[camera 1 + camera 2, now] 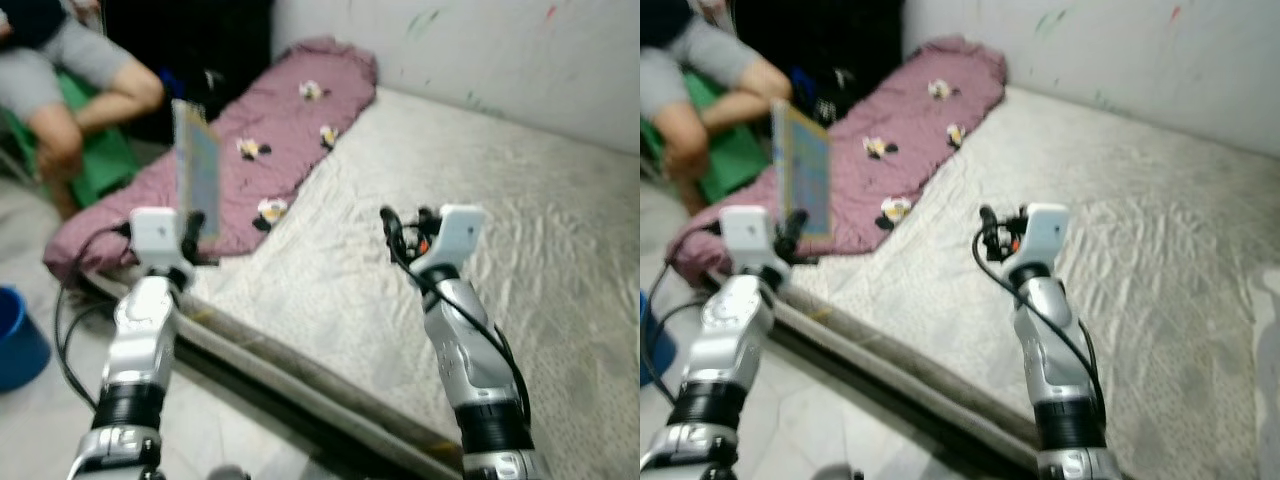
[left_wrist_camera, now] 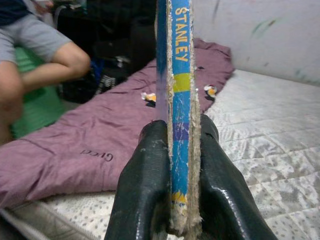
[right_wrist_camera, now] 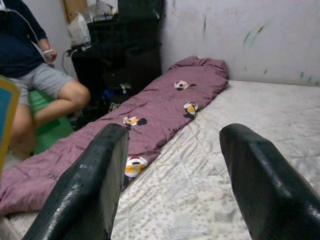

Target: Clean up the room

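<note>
Left hand [image 1: 790,232] holding upright book [image 1: 805,180], purple quilt [image 1: 905,130] along mattress [image 1: 1120,240] edge

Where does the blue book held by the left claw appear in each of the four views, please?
Left eye: book upright, upper left.
Right eye: book upper left.
Left wrist: spine centre, between fingers.
Right wrist: corner at left edge.
Shared landmark: purple quilt.

glossy black rubbery fingers [image 2: 145,190] are gripping a frayed cardboard-edged book [image 2: 180,115]; quilted white mattress [image 1: 480,150] cloth is looking matt beside purple fabric blanket [image 1: 270,120].
</note>
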